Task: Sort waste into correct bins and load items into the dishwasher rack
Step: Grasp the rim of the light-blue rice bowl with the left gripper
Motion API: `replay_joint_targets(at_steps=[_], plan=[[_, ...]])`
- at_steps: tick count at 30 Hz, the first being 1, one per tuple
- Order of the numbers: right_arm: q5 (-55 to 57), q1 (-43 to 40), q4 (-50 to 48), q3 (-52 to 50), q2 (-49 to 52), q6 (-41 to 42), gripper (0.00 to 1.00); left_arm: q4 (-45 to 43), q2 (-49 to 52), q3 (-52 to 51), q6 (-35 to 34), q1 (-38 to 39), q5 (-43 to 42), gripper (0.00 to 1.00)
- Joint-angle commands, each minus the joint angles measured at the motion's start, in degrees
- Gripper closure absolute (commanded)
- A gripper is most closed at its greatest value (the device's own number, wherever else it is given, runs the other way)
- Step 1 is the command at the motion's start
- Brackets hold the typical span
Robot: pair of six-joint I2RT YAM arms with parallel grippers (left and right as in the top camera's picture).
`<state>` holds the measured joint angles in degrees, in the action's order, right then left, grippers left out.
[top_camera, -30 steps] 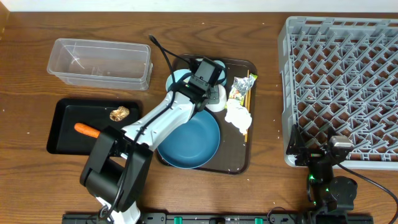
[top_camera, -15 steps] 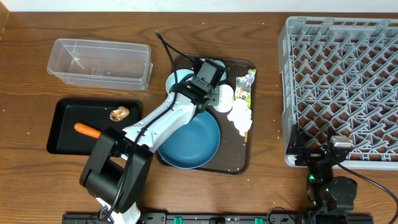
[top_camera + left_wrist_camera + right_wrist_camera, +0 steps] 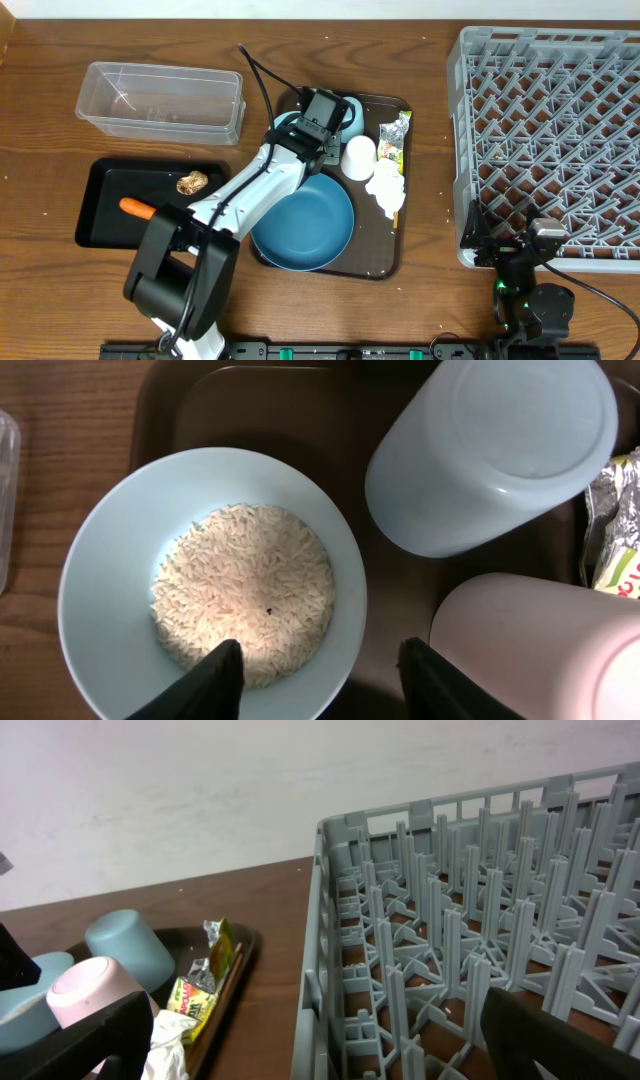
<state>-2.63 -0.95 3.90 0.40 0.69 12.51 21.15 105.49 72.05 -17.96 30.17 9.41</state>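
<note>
We found the left gripper (image 3: 320,655) over the light-blue bowl (image 3: 100,610), which sat at the far-left corner of the dark brown serving tray (image 3: 385,262) in the middle of the bench. Its fingers stood apart, astride the bowl's rim: one hung above the white rice grains (image 3: 245,590) inside, the other outside, towards the small white cup (image 3: 530,650). We could not tell whether either finger touched the bowl.

The small light-blue cup (image 3: 490,455) stood upside down just beside the white one, on the side of the far edge. The large blue dish (image 3: 305,228) filled the near part of the tray. Along the tray's right side lay the green-silver wrapper (image 3: 393,140), with the crumpled napkin (image 3: 385,188) just nearer to us.

Towards the left edge the black tray (image 3: 100,235) held the carrot (image 3: 140,209) and the brown lump (image 3: 192,182), apart from each other. The clear tub (image 3: 160,100) sat near the far-left corner.

The dishwasher rack (image 3: 550,130) took up the right end. The right gripper (image 3: 315,1020) waited at the near edge by the rack's near-left corner, fingers spread wide.
</note>
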Motion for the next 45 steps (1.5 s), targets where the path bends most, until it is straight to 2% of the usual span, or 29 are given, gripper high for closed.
replay_joint_targets(at_steps=[1,19,22,30,43,45], plan=[[-0.2,-0.9,0.2,-0.1,-0.3,-0.6,0.01,0.1,2.6,0.5,0.8,0.0,0.3,0.46],[-0.2,-0.9,0.2,-0.1,-0.3,-0.6,0.01,-4.6,8.6,0.5,2.3,0.0,0.3,0.47],[-0.2,-0.9,0.2,-0.1,-0.3,-0.6,0.01,-4.7,8.6,0.5,2.3,0.0,0.3,0.58],[-0.2,-0.9,0.2,-0.1,-0.3,-0.6,0.01,-4.6,8.6,0.5,2.3,0.0,0.3,0.70],[-0.2,-0.9,0.2,-0.1,-0.3,-0.6,0.01,-4.6,8.6,0.5,2.4,0.0,0.3,0.81],[-0.2,-0.9,0.2,-0.1,-0.3,-0.6,0.01,-4.6,8.6,0.5,2.6,0.0,0.3,0.87]])
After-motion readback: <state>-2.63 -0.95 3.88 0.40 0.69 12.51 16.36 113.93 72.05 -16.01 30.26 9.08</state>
